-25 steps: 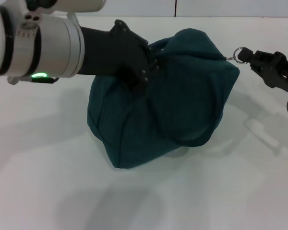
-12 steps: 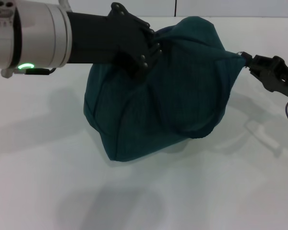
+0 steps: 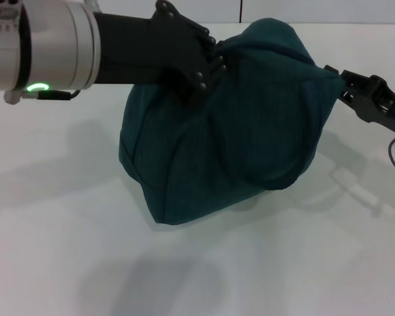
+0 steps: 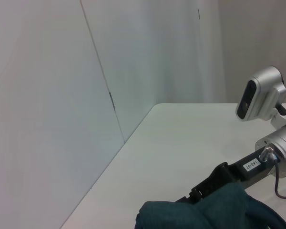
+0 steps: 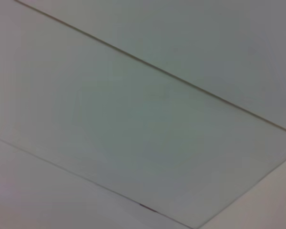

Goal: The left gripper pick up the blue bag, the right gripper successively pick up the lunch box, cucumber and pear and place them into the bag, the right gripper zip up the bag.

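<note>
Two arms meet at one bag, which sits bulging on the white table near the middle of the head view, its dark teal cloth drawn shut across the top so nothing inside shows. From ten o'clock the left gripper reaches in on its silver wrist with the green light, its black fingers pinched closed on the fabric at the bag's upper edge, at about eleven o'clock on the bag. From three o'clock the right gripper comes in low, its tip pressed against the bag's top corner at about two o'clock; the tip is tucked against the cloth there, so I cannot tell whether its fingers are open or closed, nor whether they hold anything. A white label shows on its black body and a thin cable hangs behind it. From the left wrist view, the bag fills the six o'clock edge as a rounded teal hump, and the right gripper lies just behind it, touching the cloth, with its labelled body running back toward two o'clock to a silver wrist and a camera pod above it; pale wall panels stand beyond the table. From the right wrist view, only plain pale panels with thin dark seams are visible.
</note>
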`<state>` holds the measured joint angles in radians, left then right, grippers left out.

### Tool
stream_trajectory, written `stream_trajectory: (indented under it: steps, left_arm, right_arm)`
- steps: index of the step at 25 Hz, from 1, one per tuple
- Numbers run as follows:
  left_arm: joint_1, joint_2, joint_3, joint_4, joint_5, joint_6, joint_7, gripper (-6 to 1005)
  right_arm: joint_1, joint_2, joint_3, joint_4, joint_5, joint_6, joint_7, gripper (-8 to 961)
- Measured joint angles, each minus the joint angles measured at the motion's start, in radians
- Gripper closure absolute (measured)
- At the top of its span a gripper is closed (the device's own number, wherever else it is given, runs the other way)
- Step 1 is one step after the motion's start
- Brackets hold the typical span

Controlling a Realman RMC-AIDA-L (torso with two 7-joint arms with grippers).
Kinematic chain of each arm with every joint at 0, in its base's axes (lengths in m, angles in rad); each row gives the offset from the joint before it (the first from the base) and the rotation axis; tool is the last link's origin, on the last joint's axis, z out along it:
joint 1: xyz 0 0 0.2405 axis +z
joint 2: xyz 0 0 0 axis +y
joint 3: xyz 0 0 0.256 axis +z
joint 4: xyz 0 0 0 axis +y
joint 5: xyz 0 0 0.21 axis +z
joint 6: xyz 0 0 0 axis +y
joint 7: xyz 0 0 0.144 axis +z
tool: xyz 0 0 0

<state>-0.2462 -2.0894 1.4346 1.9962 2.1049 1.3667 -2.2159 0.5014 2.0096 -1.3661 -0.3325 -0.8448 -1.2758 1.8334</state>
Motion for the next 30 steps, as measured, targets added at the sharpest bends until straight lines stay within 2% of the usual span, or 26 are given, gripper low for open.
stream_trajectory:
  steps: [1, 6, 15, 20, 26, 30]
  left_arm:
    - [-0.003, 0.0, 0.0, -0.001, 0.0, 0.0, 0.0, 914]
    - [-0.018, 0.0, 0.003, -0.022, 0.0, -0.006, -0.001, 910]
    - [-0.029, -0.001, 0.034, -0.104, -0.004, -0.094, -0.002, 902]
    - [-0.03, -0.001, 0.094, -0.164, -0.006, -0.176, 0.004, 897]
    - [-0.03, -0.002, 0.146, -0.251, -0.007, -0.27, 0.016, 892]
    - [-0.03, -0.001, 0.178, -0.325, -0.008, -0.354, 0.038, 889]
  right_arm:
    - [0.0, 0.0, 0.0, 0.0, 0.0, -0.002, -0.001, 885]
    - [-0.017, -0.009, 0.006, 0.0, 0.003, -0.013, -0.011, 743]
    - [-0.092, -0.067, 0.134, -0.001, 0.0, -0.108, -0.044, 456]
    - [-0.123, -0.088, 0.196, -0.001, 0.0, -0.152, -0.055, 214]
    - [-0.135, -0.095, 0.211, -0.004, 0.003, -0.182, -0.061, 101]
    - [-0.137, -0.093, 0.229, -0.005, -0.001, -0.197, -0.063, 106]
